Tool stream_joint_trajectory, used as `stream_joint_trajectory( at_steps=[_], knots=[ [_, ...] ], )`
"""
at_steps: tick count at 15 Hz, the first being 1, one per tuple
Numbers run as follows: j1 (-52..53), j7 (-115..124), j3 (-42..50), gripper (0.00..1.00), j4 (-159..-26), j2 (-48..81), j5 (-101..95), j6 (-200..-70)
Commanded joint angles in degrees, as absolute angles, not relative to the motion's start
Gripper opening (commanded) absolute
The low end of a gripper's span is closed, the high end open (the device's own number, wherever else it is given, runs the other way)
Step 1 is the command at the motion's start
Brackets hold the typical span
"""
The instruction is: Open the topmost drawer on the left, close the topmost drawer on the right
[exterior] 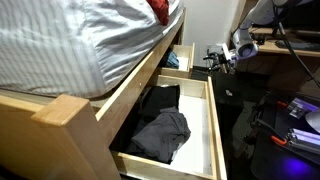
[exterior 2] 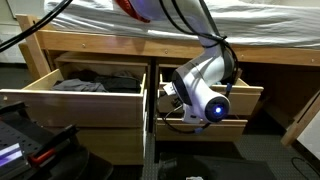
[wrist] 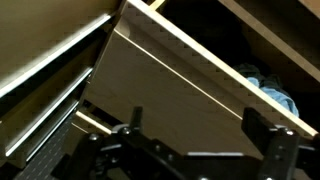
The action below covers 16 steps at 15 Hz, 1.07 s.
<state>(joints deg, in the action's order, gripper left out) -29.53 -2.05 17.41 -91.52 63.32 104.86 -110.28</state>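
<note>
While the left drawer (exterior 2: 70,110) stands pulled out with dark clothes (exterior 2: 95,82) inside, the right drawer (exterior 2: 245,102) is partly out. Gripper (wrist: 193,122) faces its front panel; wrist view shows fingers (wrist: 135,120) spread wide, nothing held between them.

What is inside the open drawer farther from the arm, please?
The drawer holds a black garment and a gray garment. Anything beneath them is covered. The bed frame hides its inner side.
</note>
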Motion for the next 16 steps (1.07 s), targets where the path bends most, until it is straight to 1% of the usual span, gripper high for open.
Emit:
stream_joint_trajectory(
  at_steps=[1, 6, 10, 11, 14, 16],
  knots=[
    [-28.8, -0.5, 14.7, 1.00, -84.2, 67.4, 105.8, -111.0],
    [-20.9, 2.3, 11.9, 1.00, -73.5, 72.7, 101.0, -116.9],
    [-18.9, 5.8, 10.9, 1.00, -66.6, 75.8, 96.5, -120.9],
    [-20.0, 3.7, 9.9, 1.00, -71.6, 72.2, 97.1, -119.8],
    [-19.6, 4.0, 8.9, 1.00, -70.3, 72.7, 97.0, -120.3],
    [-19.4, 2.0, 10.0, 1.00, -73.3, 70.4, 97.8, -124.3]
  ],
)
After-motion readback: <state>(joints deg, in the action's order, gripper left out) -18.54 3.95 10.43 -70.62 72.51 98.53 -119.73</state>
